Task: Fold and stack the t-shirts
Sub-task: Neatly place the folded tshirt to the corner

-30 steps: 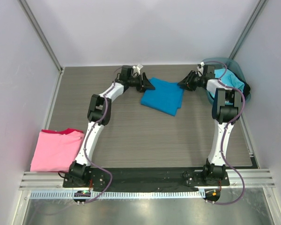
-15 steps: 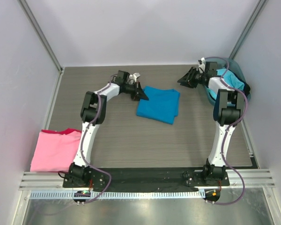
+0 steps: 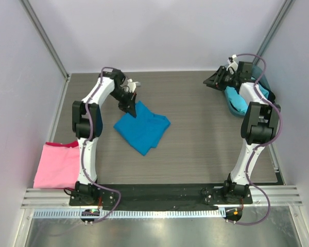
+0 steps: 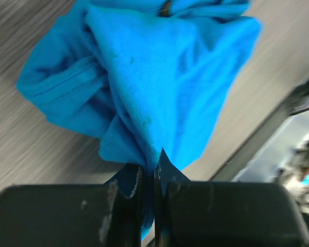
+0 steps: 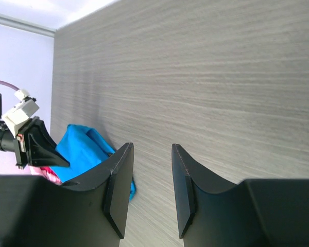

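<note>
top view: left gripper point(image 3: 132, 109) pinched shut on the far corner of the blue shirt point(image 3: 144, 129), bunched on the table point(image 3: 206, 144) left of centre. pink shirt point(image 3: 56, 164) flat at the near left edge. cyan shirt point(image 3: 236, 100) draped in the tub point(image 3: 262, 82) at far right, right gripper point(image 3: 210, 81) just beside it, spread.
left wrist: 2 jaws pressed together on a blue fold, cloth crumpled beyond.
right wrist: jaws apart over bare table, blue shirt far off.
</note>
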